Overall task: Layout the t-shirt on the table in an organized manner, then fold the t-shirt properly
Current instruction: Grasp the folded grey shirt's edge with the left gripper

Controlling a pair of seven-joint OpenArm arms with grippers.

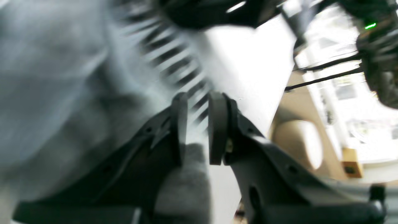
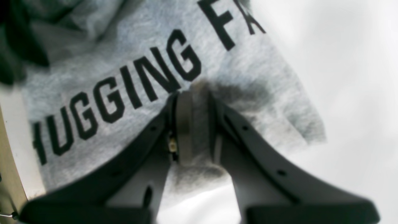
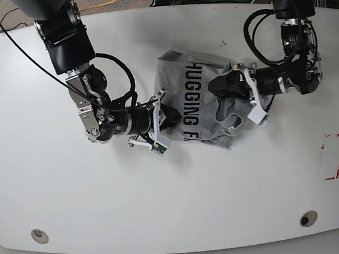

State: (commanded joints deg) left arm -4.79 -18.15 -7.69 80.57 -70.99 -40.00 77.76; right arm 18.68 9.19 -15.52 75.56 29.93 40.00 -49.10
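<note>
The heather-grey t-shirt [image 3: 200, 112] lies bunched at the middle of the white table [image 3: 178, 194], its dark "HUGGING F" lettering facing up. In the base view my right gripper [image 3: 164, 116] is at the shirt's left edge. The right wrist view shows this gripper [image 2: 194, 97] shut on a fold of grey cloth [image 2: 130, 62] just below the lettering. My left gripper [image 3: 218, 87] is at the shirt's upper right part. In the blurred left wrist view it [image 1: 197, 104] is shut on a strip of the cloth [image 1: 62, 77], with lettering beyond the fingertips.
A red tape rectangle [image 3: 333, 156] marks the table at the right. Two round grommet holes [image 3: 39, 234] [image 3: 307, 218] sit near the front edge. Black cables [image 3: 256, 23] loop from both arms above the shirt.
</note>
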